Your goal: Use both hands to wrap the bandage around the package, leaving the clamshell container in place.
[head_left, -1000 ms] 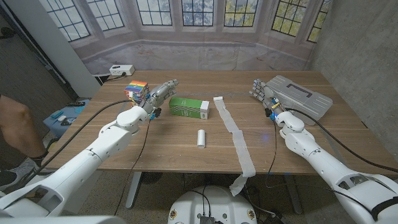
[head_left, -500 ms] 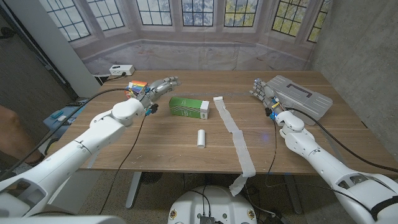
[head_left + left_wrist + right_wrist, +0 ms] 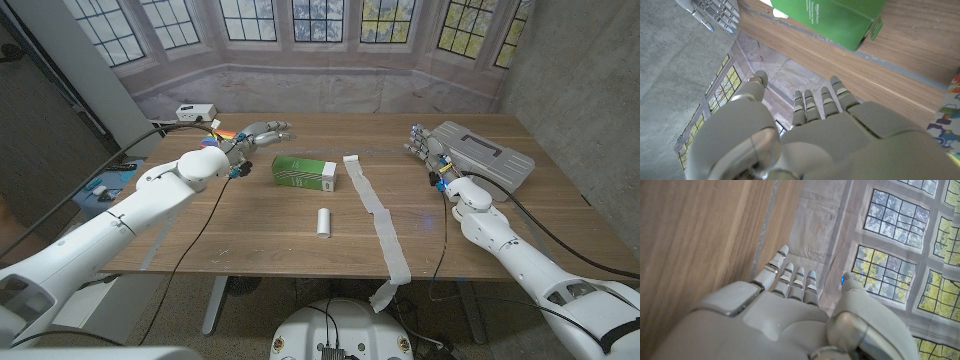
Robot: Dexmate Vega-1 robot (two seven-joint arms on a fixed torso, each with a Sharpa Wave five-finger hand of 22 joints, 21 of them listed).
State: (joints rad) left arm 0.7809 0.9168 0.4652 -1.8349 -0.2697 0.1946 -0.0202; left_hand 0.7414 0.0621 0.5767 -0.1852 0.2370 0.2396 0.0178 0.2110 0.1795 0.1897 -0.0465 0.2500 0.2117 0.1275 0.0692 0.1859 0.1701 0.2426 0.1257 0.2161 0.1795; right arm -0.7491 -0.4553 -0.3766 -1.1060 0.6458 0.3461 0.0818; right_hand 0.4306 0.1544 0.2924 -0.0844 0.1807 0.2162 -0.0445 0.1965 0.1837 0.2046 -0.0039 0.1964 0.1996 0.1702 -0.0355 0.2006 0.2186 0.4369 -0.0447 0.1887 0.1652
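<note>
Green package (image 3: 304, 172) lying flat, white bandage strip (image 3: 376, 220) unrolled just beside.

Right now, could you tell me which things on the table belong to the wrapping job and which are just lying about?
For the job:
bandage strip, unrolled, one end hanging over the table's near edge
green package
grey clamshell container, to stay put
left hand and right hand, both holding nothing

Lying about:
small white roll
colourful box
white device

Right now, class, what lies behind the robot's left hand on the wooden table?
Behind the left hand, a multicoloured box shows at the table's far-left side. The hand covers most of it, so its shape and print cannot be read.
</note>
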